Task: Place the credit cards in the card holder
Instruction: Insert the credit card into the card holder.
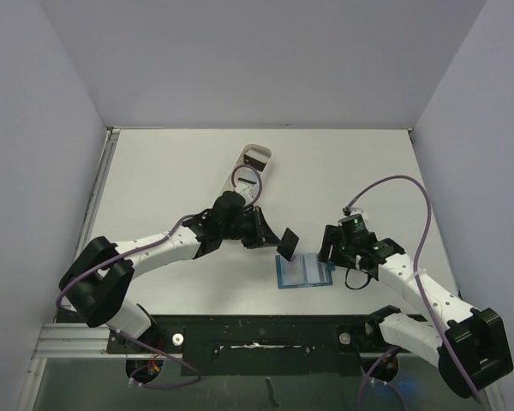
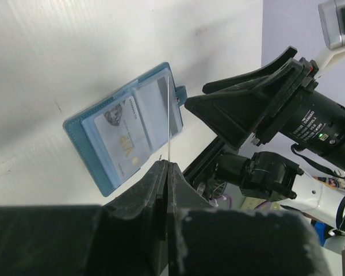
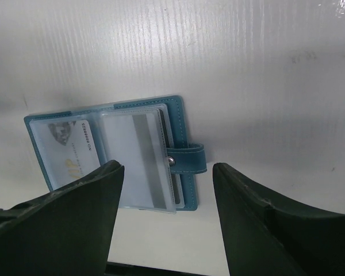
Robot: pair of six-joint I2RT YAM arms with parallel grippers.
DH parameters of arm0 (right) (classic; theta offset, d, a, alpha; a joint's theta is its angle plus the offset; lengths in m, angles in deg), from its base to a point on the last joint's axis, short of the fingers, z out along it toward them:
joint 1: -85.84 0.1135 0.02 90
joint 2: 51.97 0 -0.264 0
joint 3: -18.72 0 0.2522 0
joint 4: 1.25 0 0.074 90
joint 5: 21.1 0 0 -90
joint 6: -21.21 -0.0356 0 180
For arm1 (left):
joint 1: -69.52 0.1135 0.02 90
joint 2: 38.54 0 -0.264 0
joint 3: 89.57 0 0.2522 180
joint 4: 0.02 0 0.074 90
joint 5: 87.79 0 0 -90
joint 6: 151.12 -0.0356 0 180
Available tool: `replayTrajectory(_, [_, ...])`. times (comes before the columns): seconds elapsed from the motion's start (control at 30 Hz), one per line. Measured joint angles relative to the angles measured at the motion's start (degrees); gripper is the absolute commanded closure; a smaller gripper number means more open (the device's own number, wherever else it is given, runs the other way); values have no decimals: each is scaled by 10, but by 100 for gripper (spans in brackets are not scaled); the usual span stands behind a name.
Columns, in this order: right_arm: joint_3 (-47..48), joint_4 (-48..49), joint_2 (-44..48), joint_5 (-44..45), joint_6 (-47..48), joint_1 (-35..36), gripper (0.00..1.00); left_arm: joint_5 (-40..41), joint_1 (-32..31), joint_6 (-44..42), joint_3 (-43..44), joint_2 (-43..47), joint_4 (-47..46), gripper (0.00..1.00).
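The teal card holder [image 1: 304, 272] lies open on the table between the two arms. Its clear pockets face up, and a pale printed card [image 3: 69, 155] sits in the left one. My left gripper [image 1: 261, 229] is shut on a dark credit card [image 1: 288, 242], held up on edge over the back left part of the holder. In the left wrist view that card [image 2: 169, 115] shows as a thin line rising from the shut jaws above the holder [image 2: 121, 135]. My right gripper [image 3: 168, 169] hangs open over the holder's right side, its fingers on either side of the snap tab [image 3: 187, 159] and gripping nothing.
A long white oblong tray [image 1: 255, 158] lies at the back, behind the left gripper, with a thin dark item [image 1: 249, 181] in it. Grey walls enclose the table on three sides. The black mounting rail [image 1: 257, 334] runs along the near edge.
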Motion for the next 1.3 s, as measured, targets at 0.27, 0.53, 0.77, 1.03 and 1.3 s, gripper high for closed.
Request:
replayTrajectory(0.27, [-15,25,-5,-6,-1,-4,41,12,-8,16,-23,-11,-14,100])
replayTrajectory(0.53, [-47,41,-11,-28,-18,-2,54,58,-21,35,-34,-11,-9,100])
replayTrajectory(0.77, [-51,59,-8,-38,-52,40,60,90,-35,52,-53,-10,-5,100])
replayTrajectory(1.03, [-53,73,-18,-29,-88,104,65,92,-40,63,-57,-8,-6,100])
replayTrajectory(1.3, [-55,74,-19,-16,-102,113,63,82,-52,83,-85,-8,-32,100])
